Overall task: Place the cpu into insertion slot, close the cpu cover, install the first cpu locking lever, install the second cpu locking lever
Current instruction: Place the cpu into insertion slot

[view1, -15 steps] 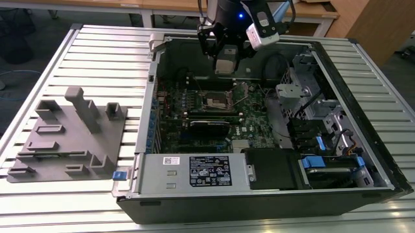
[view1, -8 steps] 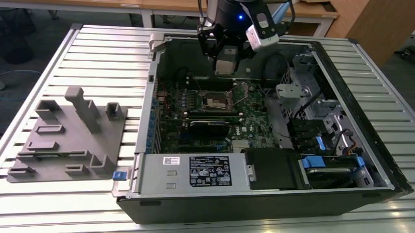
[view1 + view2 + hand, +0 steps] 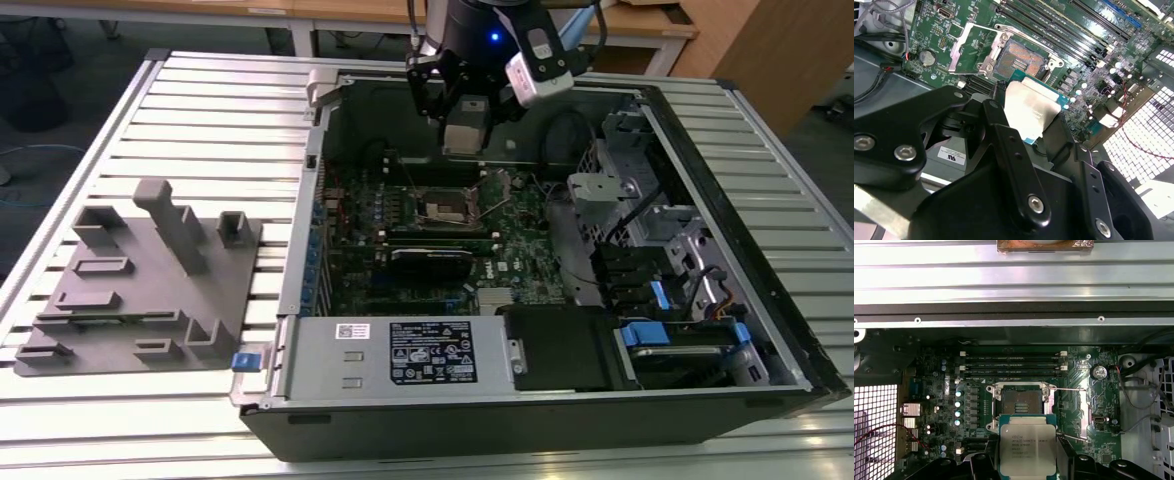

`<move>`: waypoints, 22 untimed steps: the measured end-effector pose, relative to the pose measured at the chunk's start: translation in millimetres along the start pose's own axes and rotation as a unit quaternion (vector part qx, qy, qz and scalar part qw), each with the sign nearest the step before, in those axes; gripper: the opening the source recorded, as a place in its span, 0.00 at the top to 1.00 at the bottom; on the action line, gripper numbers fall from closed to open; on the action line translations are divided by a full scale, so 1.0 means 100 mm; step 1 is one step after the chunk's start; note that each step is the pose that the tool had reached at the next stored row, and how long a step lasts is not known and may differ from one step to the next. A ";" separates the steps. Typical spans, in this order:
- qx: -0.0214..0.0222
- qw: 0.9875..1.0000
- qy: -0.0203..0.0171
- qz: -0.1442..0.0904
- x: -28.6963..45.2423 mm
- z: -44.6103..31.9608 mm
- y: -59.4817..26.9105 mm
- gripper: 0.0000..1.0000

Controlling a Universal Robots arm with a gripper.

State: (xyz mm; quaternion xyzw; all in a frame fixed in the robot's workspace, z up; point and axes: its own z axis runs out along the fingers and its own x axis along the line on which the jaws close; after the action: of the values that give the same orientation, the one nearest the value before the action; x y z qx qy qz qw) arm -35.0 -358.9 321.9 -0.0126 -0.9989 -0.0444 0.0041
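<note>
Plainly the gripper [image 3: 1029, 125] has the cpu [image 3: 1026, 445]: its black fingers [image 3: 999, 125] are closed only as far as the chip's width, pinching two opposite edges and leaving the silvery top bare. The cpu hangs in the air, apart from the board [image 3: 929, 440], just short of the open slot [image 3: 1021, 402].

By its look the chip should be light and quite stiff, a flat plate that will not flex. Its metal top is smooth and likely slippery, and its underside and the slot's contacts are probably delicate. The edges are therefore the sound place to hold it, as is done here, and it calls for a level, gentle touch rather than force.

The first wrist view looks across the chip to the slot and shows how the two line up. It also shows the cover [image 3: 1085, 415] raised beside the slot and two thin wire levers [image 3: 1069, 389] swung free.

The second wrist view, from an angle, shows the grip itself and the gap between chip and board.

The exterior view shows the gripper's height over the open case [image 3: 307, 300] and a grey fixture [image 3: 134, 280] on the exterior view's left.
</note>
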 end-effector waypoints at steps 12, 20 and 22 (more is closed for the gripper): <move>0.000 1.000 -0.001 0.000 0.000 0.043 -0.004 0.46; 0.000 1.000 -0.005 -0.001 0.009 0.168 -0.015 0.46; 0.000 1.000 -0.006 -0.001 0.013 0.202 -0.018 0.46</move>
State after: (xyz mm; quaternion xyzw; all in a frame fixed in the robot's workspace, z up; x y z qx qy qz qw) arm -36.6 -358.9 301.6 -0.0121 -0.9989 -0.0445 -0.0015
